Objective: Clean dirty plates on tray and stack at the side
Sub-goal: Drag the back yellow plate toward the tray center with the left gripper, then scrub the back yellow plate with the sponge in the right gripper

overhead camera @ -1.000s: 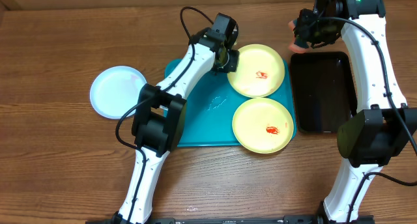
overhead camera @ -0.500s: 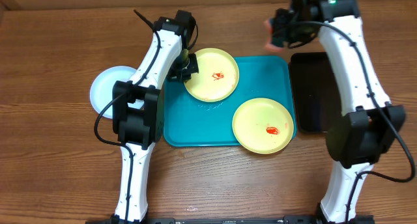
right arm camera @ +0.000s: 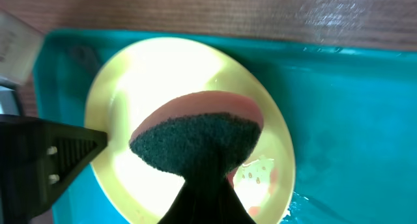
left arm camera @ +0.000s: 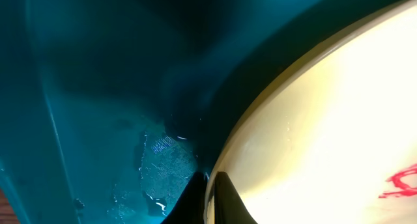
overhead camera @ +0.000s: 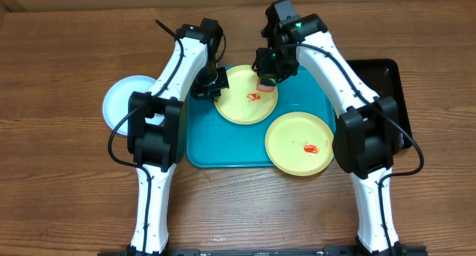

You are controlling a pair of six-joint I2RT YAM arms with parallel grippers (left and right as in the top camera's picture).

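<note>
My left gripper [overhead camera: 216,88] is shut on the left rim of a yellow-green plate [overhead camera: 247,94] with a red smear, held over the back of the turquoise tray [overhead camera: 223,144]. In the left wrist view its fingertips [left arm camera: 225,201] pinch the plate's edge [left arm camera: 326,120]. My right gripper [overhead camera: 268,76] is shut on a pink sponge [overhead camera: 266,85] with a dark scouring side and holds it above that plate's right part. It shows in the right wrist view [right arm camera: 195,136] over the plate [right arm camera: 143,74]. A second smeared yellow-green plate [overhead camera: 300,143] lies on the tray's front right. A light-blue-rimmed plate [overhead camera: 132,102] lies on the table at the left.
A narrow black tray [overhead camera: 387,85] lies to the right of the turquoise tray, partly behind my right arm. Wet patches show on the turquoise tray's floor [left arm camera: 163,165]. The wooden table [overhead camera: 67,189] surrounds both trays.
My left gripper has dragged the back plate from the tray's right to its back left. My right arm has swung left from over the black tray, bringing the sponge onto that plate.
</note>
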